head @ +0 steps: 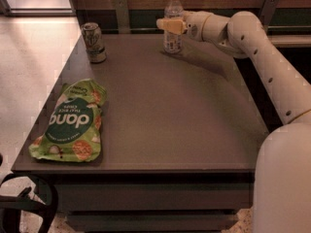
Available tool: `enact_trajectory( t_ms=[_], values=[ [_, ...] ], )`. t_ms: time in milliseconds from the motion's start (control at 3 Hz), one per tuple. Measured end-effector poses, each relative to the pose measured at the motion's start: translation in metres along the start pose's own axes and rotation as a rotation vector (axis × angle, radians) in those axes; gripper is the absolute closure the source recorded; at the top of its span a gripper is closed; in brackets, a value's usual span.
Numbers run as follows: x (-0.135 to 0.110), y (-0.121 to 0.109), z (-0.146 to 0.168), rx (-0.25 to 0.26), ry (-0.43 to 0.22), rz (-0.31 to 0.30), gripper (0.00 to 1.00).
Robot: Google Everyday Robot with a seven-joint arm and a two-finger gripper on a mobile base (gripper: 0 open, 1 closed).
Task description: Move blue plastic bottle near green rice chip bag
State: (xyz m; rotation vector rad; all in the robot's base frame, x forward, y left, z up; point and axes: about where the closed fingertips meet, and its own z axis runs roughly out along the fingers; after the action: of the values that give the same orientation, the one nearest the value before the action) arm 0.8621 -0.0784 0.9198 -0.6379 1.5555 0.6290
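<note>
The blue plastic bottle (173, 40), clear with a white cap and a pale label, stands upright at the far edge of the table. My gripper (166, 24) reaches in from the right at the bottle's mid height, and its yellowish tip crosses in front of the bottle and hides part of it. The green rice chip bag (72, 122), marked "dang", lies flat near the table's front left corner, far from the bottle.
A metal drink can (94, 42) stands at the table's far left. The dark table (175, 115) has a wall and rail right behind it. My white arm (262, 52) spans the right side. A black curved frame shows at the bottom left.
</note>
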Motion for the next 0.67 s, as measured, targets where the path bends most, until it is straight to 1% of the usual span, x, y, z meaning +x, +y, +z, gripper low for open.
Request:
enact_trajectory(
  t_ms=[667],
  values=[
    [0.0006,0.0039,0.0044,-0.008,0.001,0.000,0.78]
  ],
)
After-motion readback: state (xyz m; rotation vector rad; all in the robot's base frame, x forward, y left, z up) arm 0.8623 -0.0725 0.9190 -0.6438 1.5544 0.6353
